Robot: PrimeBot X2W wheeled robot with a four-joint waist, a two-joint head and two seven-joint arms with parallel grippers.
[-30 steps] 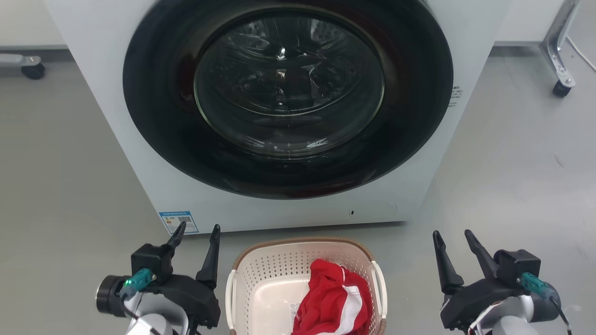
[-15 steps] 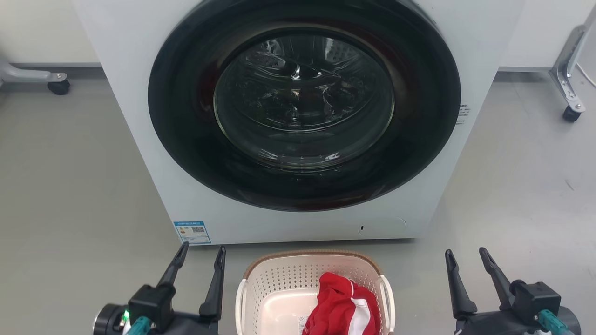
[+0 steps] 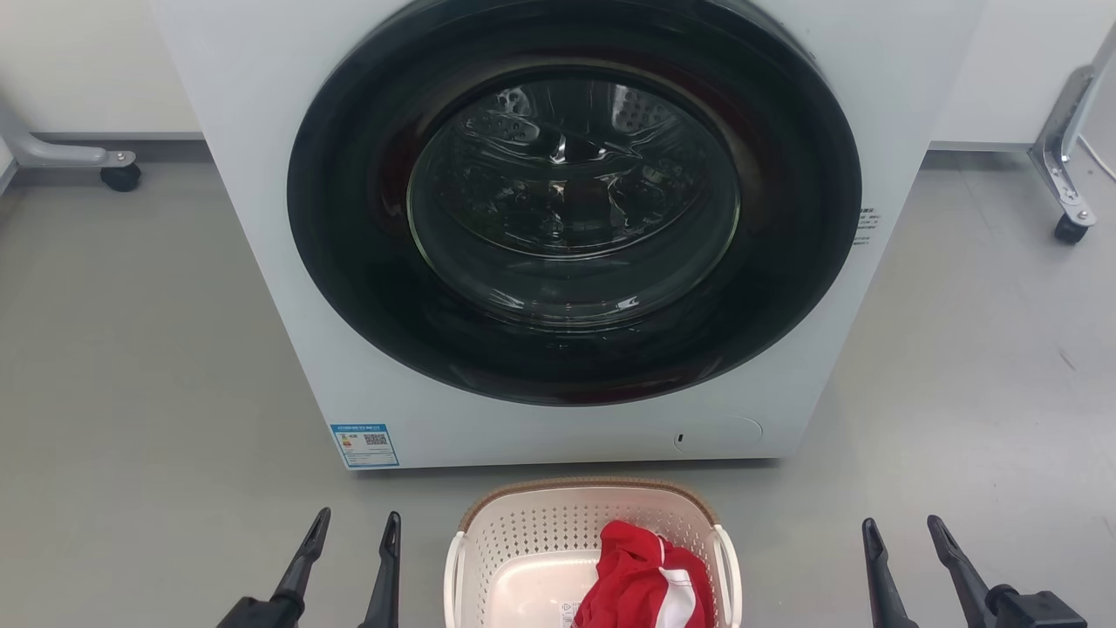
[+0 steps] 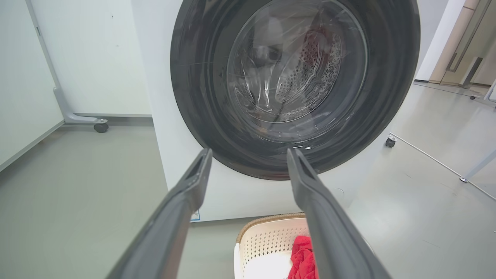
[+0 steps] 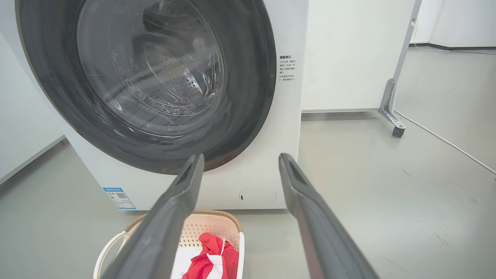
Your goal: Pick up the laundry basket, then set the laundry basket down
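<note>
Camera shifted; left gripper (image 3: 357, 522) and right gripper (image 3: 901, 525) fingers wide, empty, tips now short of laundry basket (image 3: 575, 486) rim between them; grasp not begun

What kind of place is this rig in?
Probably a lab or test room staged as a laundry corner, not a home: front-load washer on bare grey floor, laundry basket holding a red garment, white partitions on castor feet.

Left tool (image 3: 359, 517) low at left, spread apart, holding nothing, right tool (image 3: 901, 522) low at right, likewise spread
</note>
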